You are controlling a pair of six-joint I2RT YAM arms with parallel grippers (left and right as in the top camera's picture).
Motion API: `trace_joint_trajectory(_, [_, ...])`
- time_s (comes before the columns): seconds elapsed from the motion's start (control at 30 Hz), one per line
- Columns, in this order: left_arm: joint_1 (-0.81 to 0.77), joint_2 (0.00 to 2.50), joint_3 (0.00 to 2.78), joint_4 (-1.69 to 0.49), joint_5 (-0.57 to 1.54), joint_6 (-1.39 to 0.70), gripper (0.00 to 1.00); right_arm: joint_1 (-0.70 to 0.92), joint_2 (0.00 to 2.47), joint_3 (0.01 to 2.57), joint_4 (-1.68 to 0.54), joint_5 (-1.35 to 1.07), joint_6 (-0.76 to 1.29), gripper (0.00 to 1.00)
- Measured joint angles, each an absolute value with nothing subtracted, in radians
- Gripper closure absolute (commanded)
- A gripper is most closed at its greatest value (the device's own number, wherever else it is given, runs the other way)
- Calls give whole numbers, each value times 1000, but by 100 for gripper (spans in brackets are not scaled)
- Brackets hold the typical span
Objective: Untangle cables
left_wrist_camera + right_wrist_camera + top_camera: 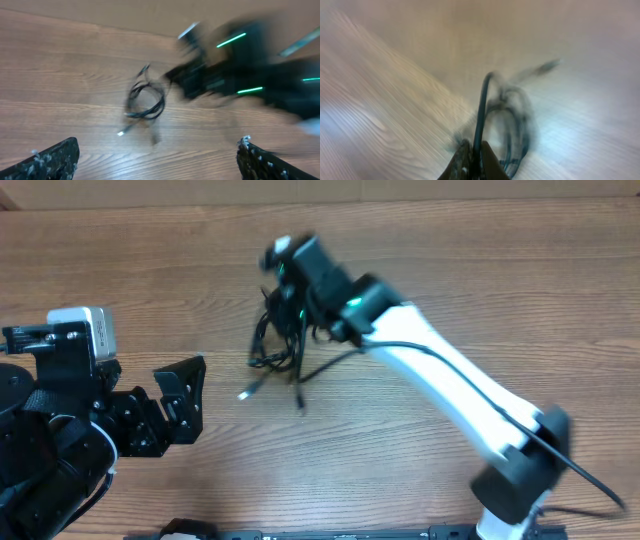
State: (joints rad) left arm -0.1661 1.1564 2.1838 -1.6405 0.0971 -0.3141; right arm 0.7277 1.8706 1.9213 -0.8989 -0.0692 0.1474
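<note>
A tangle of thin black cables (278,345) hangs from my right gripper above the wooden table, with loose plug ends trailing toward the front. It also shows in the left wrist view (145,100). My right gripper (290,300) is over the tangle and shut on one black cable strand (481,110), which rises in an arc from the bundle (512,125); that view is blurred by motion. My left gripper (185,400) is open and empty at the left, well apart from the cables, its fingertips at the lower corners of its wrist view (157,160).
The wooden table (450,270) stretches all around. The right arm's white link (450,380) crosses from the front right toward the middle. The table's far edge runs along the top of the overhead view.
</note>
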Motion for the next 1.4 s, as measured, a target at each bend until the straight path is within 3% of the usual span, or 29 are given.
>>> trace_joint_trajectory(0.23, [-166, 1156, 2184, -1659, 60, -314, 0, 725, 1558, 2372, -1015, 46, 53, 96])
trace_joint_trajectory(0.47, [-166, 1156, 2184, -1669, 48, -314, 0, 725, 1488, 2433, -1131, 113, 12, 96])
trace_joint_trajectory(0.5, [-166, 1156, 2184, -1670, 47, -314, 0, 725, 1517, 2426, -1165, 116, 10, 73])
trace_joint_trajectory(0.53, [-166, 1156, 2184, -1670, 47, -314, 0, 725, 1549, 2420, -1192, 119, 14, 43])
trace_joint_trajectory(0.57, [-166, 1156, 2184, -1671, 47, -314, 0, 725, 1588, 2415, -1215, 121, 8, 26])
trace_joint_trajectory(0.6, [-166, 1156, 2184, -1672, 47, -314, 0, 725, 1627, 2406, -1234, 121, 7, 23])
trace_joint_trajectory(0.9, [-166, 1157, 2184, -1673, 47, -307, 0, 725, 1931, 2320, -1268, 131, 39, 22])
trace_joint_trajectory(1.27, [-166, 1156, 2184, -1647, 30, -304, 0, 706, 2036, 2072, -941, 68, 119, 16])
trace_joint_trajectory(1.4, [-166, 1156, 2184, -1638, 14, -303, 0, 701, 2038, 1927, -830, 49, 130, 10])
